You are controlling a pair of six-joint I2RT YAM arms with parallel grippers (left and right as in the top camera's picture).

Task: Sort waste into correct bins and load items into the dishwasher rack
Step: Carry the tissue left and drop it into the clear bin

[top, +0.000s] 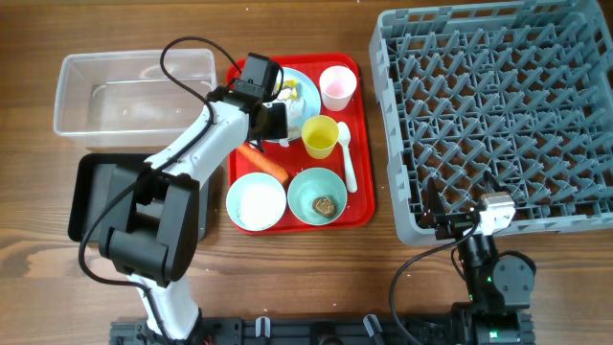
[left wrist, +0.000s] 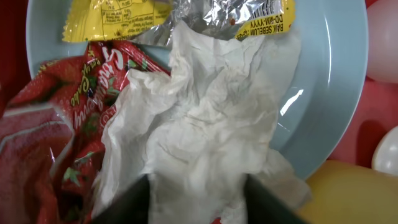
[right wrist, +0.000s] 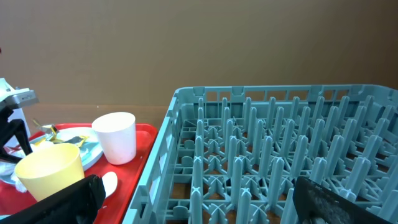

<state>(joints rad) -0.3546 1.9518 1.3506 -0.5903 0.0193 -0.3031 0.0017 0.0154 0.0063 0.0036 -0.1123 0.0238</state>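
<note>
Found crumpled tissue on the plate squarely between the left fingers, partly apart at the frame's bottom centre, with the right fingers spread wide beside the rack.

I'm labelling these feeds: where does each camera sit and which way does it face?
Overhead: above the table, looking straight down on the red tray and dishwasher rack; left arm, right arm show.
Left wrist: on the left arm, close over a tissue on the plate; left claw at bottom edge.
Right wrist: low by the rack, facing across it; right claw in bottom corners.
Shared by overhead and right wrist: yellow cup.
</note>
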